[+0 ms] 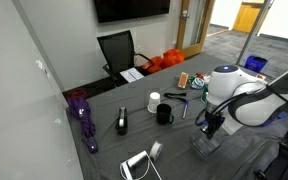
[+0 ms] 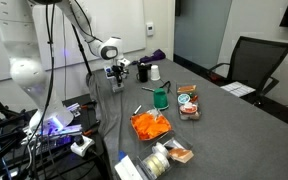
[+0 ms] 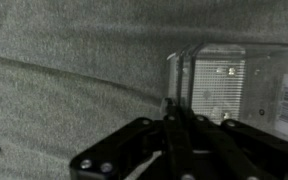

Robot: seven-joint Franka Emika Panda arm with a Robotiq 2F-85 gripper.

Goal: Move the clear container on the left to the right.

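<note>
The black Robotiq claw (image 3: pixel 176 112) comes into the wrist view from the bottom edge; its dark fingers stand right at the left wall of the small squarish see-through plastic container (image 3: pixel 227 82). The picture is dim there, but the jaws are nearly closed and pinch that wall.

In an exterior view the claw (image 1: pixel 211 127) points downward just above the container (image 1: pixel 205 146); the container rests on the dark grey table (image 1: pixel 109 150), well apart from the black mug (image 1: pixel 164 114) and from the flat white device with a cable (image 1: pixel 137 164).

The danger I see is the hold itself; as only one thin wall is caught, the light box may tilt or slip out during the lift.

Only the wrist view shows the ribbed transparent wall and how near the fingers are to it; of the neighbours it shows only the white end of a pen-like thing. Both exterior views give the posture of the arm. In an exterior view the claw (image 2: pixel 116 74) nearly hides the container, but the orange tray (image 2: pixel 149 125) is seen further along the table.
</note>
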